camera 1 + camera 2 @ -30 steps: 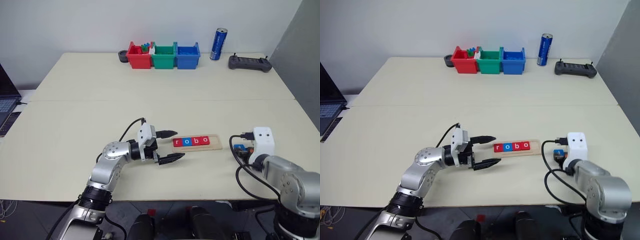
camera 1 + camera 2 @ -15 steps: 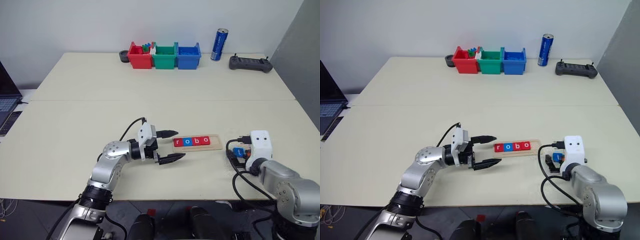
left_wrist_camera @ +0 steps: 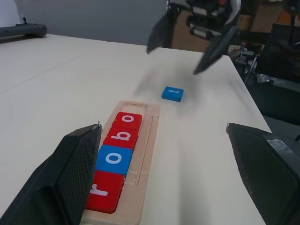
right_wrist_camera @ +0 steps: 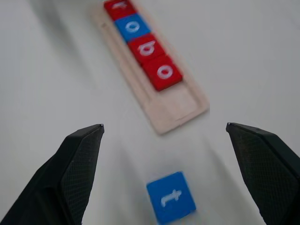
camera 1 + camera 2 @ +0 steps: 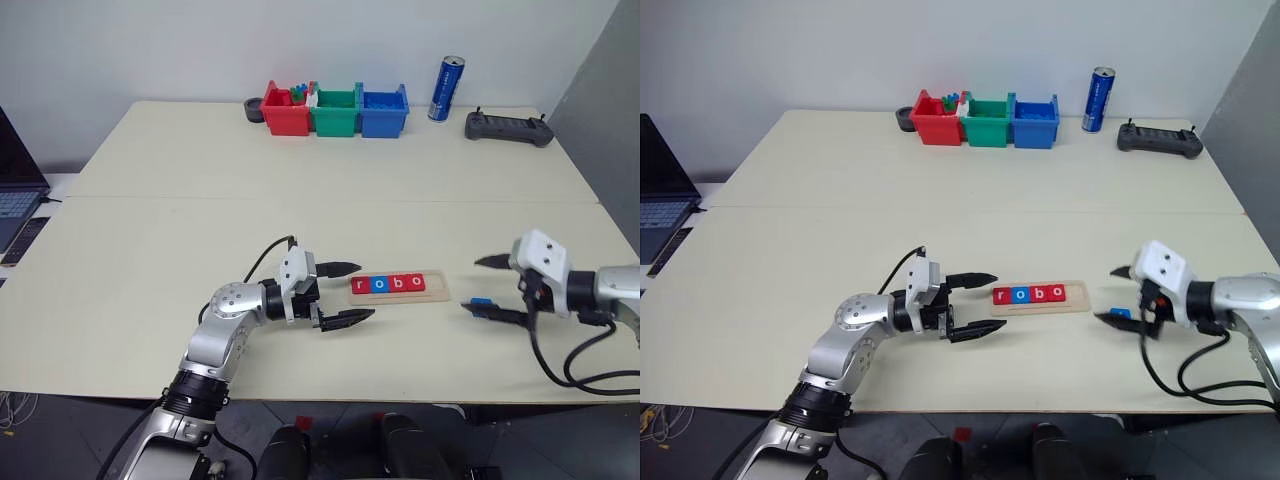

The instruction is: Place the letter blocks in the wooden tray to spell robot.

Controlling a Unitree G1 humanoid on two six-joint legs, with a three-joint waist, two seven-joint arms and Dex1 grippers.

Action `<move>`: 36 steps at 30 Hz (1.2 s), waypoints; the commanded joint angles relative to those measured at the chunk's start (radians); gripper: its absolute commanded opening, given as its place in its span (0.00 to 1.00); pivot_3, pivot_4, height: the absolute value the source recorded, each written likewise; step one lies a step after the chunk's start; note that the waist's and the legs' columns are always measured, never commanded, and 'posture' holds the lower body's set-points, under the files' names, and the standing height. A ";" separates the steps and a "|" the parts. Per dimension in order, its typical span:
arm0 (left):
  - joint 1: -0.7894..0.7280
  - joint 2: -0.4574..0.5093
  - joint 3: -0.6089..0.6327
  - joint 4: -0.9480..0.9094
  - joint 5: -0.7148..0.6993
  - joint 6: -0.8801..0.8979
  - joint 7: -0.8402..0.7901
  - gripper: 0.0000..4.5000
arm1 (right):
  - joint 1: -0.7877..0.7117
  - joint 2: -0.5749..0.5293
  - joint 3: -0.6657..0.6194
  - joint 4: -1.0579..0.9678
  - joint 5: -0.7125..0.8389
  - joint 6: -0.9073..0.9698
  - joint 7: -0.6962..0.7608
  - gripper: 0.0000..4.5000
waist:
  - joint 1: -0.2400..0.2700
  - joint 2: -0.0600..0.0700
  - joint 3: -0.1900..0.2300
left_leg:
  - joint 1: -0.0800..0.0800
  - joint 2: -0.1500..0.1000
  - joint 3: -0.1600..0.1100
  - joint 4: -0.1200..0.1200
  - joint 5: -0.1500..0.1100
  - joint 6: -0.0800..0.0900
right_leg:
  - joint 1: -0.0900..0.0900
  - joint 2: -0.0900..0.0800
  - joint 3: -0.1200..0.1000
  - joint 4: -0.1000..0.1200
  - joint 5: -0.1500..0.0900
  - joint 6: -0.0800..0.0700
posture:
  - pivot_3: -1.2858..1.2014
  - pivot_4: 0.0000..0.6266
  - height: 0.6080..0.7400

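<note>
Right wrist view gives me the right claw (image 4: pixel 164 136) spread wide and empty, its two black fingers (image 4: pixel 77 164) standing either side of the blue t block (image 4: pixel 171 197), which lies flat on the bench (image 4: pixel 243 61) and touches neither of them. From the head cameras I see that claw hanging above the bench, angled down and in toward the wooden tray (image 5: pixel 398 287), the forearm reaching in from my right with a black cable looping under it.

My left claw (image 5: pixel 345 293) is also wide open and holds nothing. Its arm is bent at the elbow and lies low over the bench, the claw level and pointing at the tray's left end, its tips just short of the rim, one finger ahead of the other.

The tray lies between the two claws. Four letter blocks (image 5: pixel 389 284) sit in it in a row reading r, o, b, o: red, blue, red, red. The slot at the tray's right end is bare wood. The t block rests on the bench just beyond that right end, near the tray but apart from it.

Well behind the tray, along the far edge of the bench, stand red, green and blue bins (image 5: pixel 335 108), a blue can (image 5: pixel 445 88) and a dark handheld controller (image 5: pixel 507 127).
</note>
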State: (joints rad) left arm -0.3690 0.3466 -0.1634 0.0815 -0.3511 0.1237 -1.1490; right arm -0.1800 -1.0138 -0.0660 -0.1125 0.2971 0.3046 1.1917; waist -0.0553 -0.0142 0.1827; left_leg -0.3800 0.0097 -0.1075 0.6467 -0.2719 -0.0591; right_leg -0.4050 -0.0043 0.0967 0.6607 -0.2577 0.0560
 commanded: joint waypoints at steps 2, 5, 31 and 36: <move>-0.011 -0.003 -0.007 -0.014 -0.006 -0.018 -0.011 1.00 | -0.054 -0.008 0.024 0.154 -0.044 -0.194 0.095 0.99 | -0.006 0.000 0.000 | 0.001 0.000 0.000 0.000 0.000 0.000 | 0.000 0.000 0.000 0.001 0.000 0.000 | 0.52 0.24 1.00; -0.014 -0.002 -0.006 -0.015 -0.008 -0.015 -0.010 1.00 | -0.096 0.018 0.061 0.255 -0.076 -0.265 0.114 0.99 | -0.007 0.000 0.000 | 0.002 0.001 0.000 0.000 0.000 0.000 | 0.000 0.001 0.001 0.002 0.000 0.000 | 0.52 0.24 1.00; -0.016 0.004 -0.001 -0.035 -0.012 0.005 0.008 1.00 | -0.230 0.098 0.124 0.476 -0.148 -0.358 0.155 0.33 | -0.001 0.000 0.000 | 0.002 0.000 0.000 0.000 0.000 0.000 | 0.000 0.000 0.001 0.003 0.000 -0.001 | 0.52 0.24 1.00; -0.025 0.003 0.001 -0.024 -0.011 0.003 0.008 1.00 | -0.273 0.101 0.117 0.407 -0.129 -0.324 0.156 0.33 | -0.002 0.000 0.000 | 0.002 0.000 0.000 0.000 0.000 0.000 | 0.000 0.000 0.001 0.003 0.000 -0.001 | 0.52 0.24 1.00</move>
State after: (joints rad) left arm -0.3788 0.3487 -0.1691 0.0827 -0.3514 0.1305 -1.1439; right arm -0.4179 -0.9070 0.0736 0.3479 0.1409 -0.0323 1.3386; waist -0.0572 -0.0138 0.1825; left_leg -0.3783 0.0099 -0.1077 0.6471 -0.2718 -0.0593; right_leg -0.4050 -0.0041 0.0974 0.6637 -0.2575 0.0555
